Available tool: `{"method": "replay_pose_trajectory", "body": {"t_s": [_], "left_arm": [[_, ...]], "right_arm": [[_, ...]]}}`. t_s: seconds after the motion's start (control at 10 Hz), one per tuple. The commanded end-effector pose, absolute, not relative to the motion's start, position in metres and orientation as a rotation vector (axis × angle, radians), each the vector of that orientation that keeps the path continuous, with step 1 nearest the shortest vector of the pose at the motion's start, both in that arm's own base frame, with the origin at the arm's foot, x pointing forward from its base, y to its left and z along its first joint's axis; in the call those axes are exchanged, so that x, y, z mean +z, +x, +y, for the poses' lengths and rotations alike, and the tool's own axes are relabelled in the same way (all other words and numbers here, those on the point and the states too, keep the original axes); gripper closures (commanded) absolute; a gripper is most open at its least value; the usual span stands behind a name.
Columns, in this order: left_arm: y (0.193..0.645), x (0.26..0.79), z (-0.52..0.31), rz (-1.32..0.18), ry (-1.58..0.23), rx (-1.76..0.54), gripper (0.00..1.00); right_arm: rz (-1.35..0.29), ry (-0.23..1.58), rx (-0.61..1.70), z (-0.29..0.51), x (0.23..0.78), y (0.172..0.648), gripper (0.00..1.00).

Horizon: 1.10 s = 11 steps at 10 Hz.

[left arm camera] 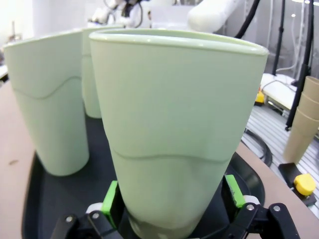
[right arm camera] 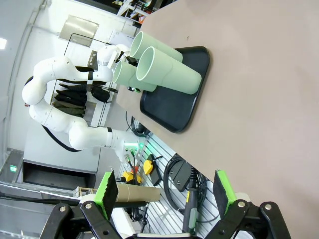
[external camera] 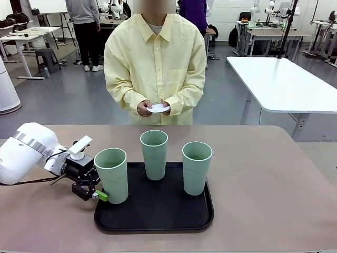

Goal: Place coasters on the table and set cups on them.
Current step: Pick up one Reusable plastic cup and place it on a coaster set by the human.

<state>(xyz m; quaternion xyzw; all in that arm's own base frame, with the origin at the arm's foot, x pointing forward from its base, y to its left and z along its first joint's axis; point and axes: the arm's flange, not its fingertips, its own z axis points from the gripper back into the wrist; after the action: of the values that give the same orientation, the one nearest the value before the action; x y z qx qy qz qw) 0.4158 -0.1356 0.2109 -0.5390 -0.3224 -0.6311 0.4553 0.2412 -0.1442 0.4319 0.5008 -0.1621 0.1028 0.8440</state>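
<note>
Left gripper [external camera: 99, 194]: jaws apart, straddling the base of the left cup [external camera: 111, 174] on the tray [external camera: 158, 219]. Two more cups [external camera: 154, 153] stand to its right. Right gripper [right arm camera: 167, 191]: jaws apart, empty. The person's hands [external camera: 155, 108], far side, hold the coasters [external camera: 158, 108].

Bright, even indoor light; crisp front view, warped wrist views.

Overhead room light falls flatly on the table [external camera: 263, 179], leaving only faint, soft shadows at the foot of the cups [external camera: 196, 167] and a dull sheen on the tray [external camera: 158, 224]. The front view is sharp through to the background. In the left wrist view the nearest cup [left arm camera: 174, 124] looms large and slightly soft, its rim bowed by the wide lens, and the top left corner burns out to white. The right wrist view is rolled sideways, with pale glare at upper left and lines bending toward the edges.
</note>
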Motion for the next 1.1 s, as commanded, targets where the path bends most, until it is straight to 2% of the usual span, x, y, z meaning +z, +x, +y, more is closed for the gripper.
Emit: {"method": "replay_pose_trajectory", "body": {"t_s": [0.0,0.8,0.9,1.0], "left_arm": [[0.414,0.207,-0.142,-0.742,-1.337,-1.59,0.0],[0.412,0.199,-0.163,-0.726,-1.379,-1.652,0.0],[0.411,0.199,-0.163,-0.729,-1.388,-1.658,0.58],[0.411,0.2,-0.161,-0.733,-1.39,-1.656,0.58]], "right_arm": [[-0.343,1.065,0.216,-0.144,0.432,0.241,0.0],[-0.343,1.065,0.216,-0.144,0.432,0.241,0.0],[-0.343,1.065,0.216,-0.144,0.432,0.241,0.0],[-0.343,1.065,0.216,-0.144,0.432,0.241,0.0]]}}
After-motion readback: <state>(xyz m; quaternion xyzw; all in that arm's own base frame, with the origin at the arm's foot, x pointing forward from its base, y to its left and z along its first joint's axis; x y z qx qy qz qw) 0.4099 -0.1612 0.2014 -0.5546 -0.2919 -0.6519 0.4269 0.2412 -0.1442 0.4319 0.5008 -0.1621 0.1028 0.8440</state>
